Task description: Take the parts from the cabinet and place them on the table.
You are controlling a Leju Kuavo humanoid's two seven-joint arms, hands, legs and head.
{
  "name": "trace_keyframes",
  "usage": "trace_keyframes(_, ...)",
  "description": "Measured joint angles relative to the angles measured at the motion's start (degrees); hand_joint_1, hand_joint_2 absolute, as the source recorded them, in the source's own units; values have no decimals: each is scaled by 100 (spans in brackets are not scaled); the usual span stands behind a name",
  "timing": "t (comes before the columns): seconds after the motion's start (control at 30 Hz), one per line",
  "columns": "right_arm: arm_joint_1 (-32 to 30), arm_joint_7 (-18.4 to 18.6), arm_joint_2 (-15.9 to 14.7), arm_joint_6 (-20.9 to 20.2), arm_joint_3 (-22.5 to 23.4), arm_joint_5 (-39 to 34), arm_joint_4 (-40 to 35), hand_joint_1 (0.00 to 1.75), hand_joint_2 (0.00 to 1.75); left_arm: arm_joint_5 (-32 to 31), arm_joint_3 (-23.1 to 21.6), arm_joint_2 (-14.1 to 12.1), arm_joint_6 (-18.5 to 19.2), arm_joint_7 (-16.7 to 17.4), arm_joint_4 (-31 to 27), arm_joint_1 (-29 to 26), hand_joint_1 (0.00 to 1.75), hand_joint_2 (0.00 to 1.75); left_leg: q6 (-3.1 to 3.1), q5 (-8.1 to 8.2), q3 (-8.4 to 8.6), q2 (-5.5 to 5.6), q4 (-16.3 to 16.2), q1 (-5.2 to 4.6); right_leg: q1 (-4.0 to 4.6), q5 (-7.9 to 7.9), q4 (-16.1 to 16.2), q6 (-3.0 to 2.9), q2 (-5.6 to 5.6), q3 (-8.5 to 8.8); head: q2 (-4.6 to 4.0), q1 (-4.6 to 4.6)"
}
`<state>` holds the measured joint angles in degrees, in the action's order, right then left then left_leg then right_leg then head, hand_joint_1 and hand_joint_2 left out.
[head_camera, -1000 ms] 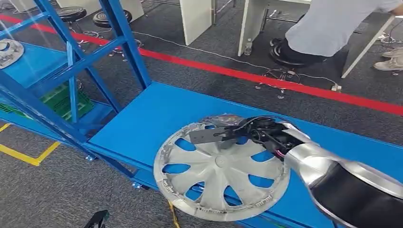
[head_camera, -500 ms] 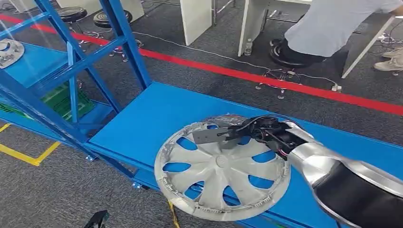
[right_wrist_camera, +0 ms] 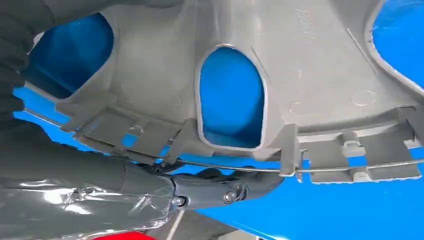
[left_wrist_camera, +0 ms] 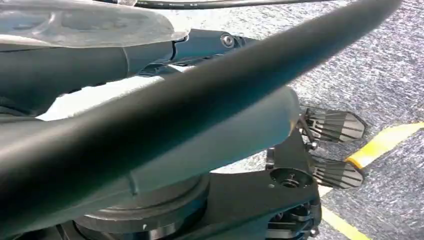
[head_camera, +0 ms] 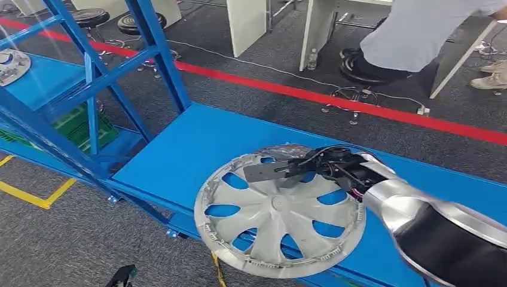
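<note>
The right hand grips a hubcap overhanging the table's near edge, not yet released; another waits on the cabinet shelf

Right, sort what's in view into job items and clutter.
Job items: hubcap, gripped at its rim by the right robot hand; blue table; blue cabinet frame; second hubcap on its shelf.

Clutter: green crate, stools, bottle, seated person.

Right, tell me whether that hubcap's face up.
Face down: the silver plastic hubcap shows its back, with the rim clips and wire ring; the right robot hand grips its far rim.
</note>
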<state>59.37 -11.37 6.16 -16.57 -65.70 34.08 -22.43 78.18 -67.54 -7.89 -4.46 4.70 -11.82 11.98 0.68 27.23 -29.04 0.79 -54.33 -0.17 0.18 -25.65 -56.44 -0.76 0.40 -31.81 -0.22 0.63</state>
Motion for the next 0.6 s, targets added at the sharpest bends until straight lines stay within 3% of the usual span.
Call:
trace_keyframes(0.3, 173, 310, -181, 96, -11, 50, 33, 0, 175, -4, -2, 0, 0, 0, 0, -6, 0, 0, 0, 0, -1, 0, -1, 0, -1, 1, 0, 0, -1, 0, 0, 2)
trace_keyframes(0.6, 381, 383, -424, 72, -2, 52, 33, 0, 175, -63, -13, 0, 17, 0, 0, -9, 0, 0, 0, 1, 0, -12, -4, -1, -2, 4, 1, 0, 16, -4, 0, -2)
